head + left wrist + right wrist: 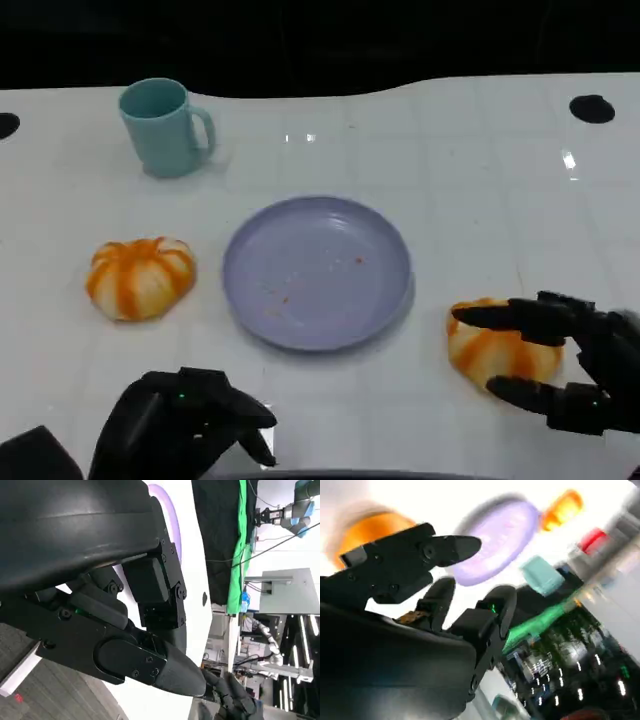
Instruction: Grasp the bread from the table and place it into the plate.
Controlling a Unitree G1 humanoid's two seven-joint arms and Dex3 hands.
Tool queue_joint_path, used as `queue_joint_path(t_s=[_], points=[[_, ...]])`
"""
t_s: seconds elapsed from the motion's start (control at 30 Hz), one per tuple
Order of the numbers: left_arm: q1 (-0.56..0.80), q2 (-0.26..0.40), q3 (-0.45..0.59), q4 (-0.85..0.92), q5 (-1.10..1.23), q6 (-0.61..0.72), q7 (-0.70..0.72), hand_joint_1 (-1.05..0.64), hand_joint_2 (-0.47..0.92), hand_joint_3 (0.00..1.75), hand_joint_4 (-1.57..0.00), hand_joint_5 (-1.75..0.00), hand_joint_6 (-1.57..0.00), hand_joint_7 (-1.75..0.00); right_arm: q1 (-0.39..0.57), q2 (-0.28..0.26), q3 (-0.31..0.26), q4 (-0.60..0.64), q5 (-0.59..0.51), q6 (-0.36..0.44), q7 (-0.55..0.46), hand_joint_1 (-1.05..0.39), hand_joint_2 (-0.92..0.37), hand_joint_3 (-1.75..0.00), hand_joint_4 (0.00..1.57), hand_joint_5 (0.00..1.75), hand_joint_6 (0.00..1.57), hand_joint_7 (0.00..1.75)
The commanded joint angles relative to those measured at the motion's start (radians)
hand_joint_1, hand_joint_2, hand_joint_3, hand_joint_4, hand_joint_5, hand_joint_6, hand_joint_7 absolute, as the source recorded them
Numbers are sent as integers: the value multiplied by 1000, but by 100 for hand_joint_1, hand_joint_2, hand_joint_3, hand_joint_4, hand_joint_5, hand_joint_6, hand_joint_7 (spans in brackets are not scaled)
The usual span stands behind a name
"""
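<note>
Our right hand [560, 365] is above the bread bun [495, 345] just right of the purple plate [318, 272], fingers still opening; our left hand [190, 420] rests curled, holding nothing.

**Open bench between right bread and plate**

Bare bench [440, 170] separates the right bread [497, 345] from the plate [318, 270]. The teal mug [164, 127] stands well back; the second bread [140, 277] lies left of the plate.
</note>
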Motion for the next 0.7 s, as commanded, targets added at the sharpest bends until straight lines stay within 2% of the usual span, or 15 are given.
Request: queue_joint_path(t_s=[0.03, 0.13, 0.23, 0.53, 0.7], points=[[-6, 11, 3, 6, 7, -2, -1, -98, 92, 3, -110, -113, -132, -46, 24, -87, -22, -143, -90, 148, 74, -57, -86, -1, 10, 36, 33, 0], [-8, 8, 2, 6, 6, 2, 2, -98, 92, 2, -110, -113, -132, -47, 37, -117, -21, -229, -147, 241, 117, -58, -84, 0, 5, 35, 29, 0], [-9, 5, -1, 3, 7, 11, 8, -98, 92, 2, -110, -114, -132, -47, 42, -137, -18, -287, -183, 301, 147, -57, -82, 0, 4, 35, 29, 0], [-12, -4, -3, 9, 14, 0, 9, -98, 92, 2, -109, -115, -132, -48, 4, -192, 27, -282, -268, 342, 172, -58, -81, 0, 7, 37, 32, 1], [-9, -5, -3, 0, 13, 8, 9, -98, 92, 1, -109, -115, -132, -48, -39, -189, 73, -234, -306, 361, 173, -53, -80, 0, 12, 36, 36, 2]])
